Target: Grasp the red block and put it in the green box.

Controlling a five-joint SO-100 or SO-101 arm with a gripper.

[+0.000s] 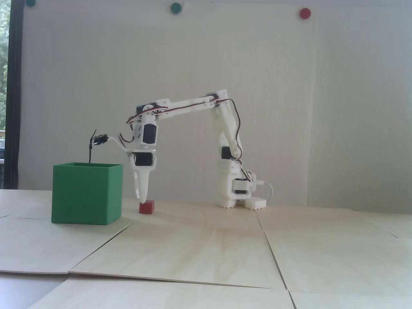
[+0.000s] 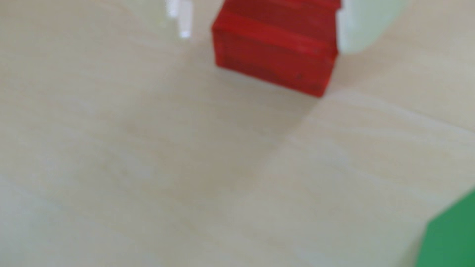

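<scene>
Gripper point(image 1: 142, 200) is pointing straight down, tip almost at the tabletop point(image 1: 206, 251), right at the red block point(image 1: 147, 207). In the fixed view the block sits on the tabletop directly under and slightly right of the tip; it looks like touching or a hair apart, can't tell which.

Wrist view is blurry. The red block point(image 2: 275, 46) fills the top centre and rests flat on the wood. One pale finger point(image 2: 359, 25) is hard against the block's right side. On the other side a white finger point(image 2: 183, 18) stands clear of the block, with a visible strip of tabletop between them. So the gripper is spread wider than the block, straddling it and not clamped; nothing is held.

Green box point(image 1: 87, 193) stands upright on the tabletop to the left of the gripper in the fixed view, near but with a gap, its open top about level with the gripper's wrist motor. In the wrist view only a corner of the green box point(image 2: 452, 231) shows, at the bottom right, well apart from the block.

A thin black cable point(image 1: 90, 148) hangs off the gripper assembly above the box rim.
</scene>
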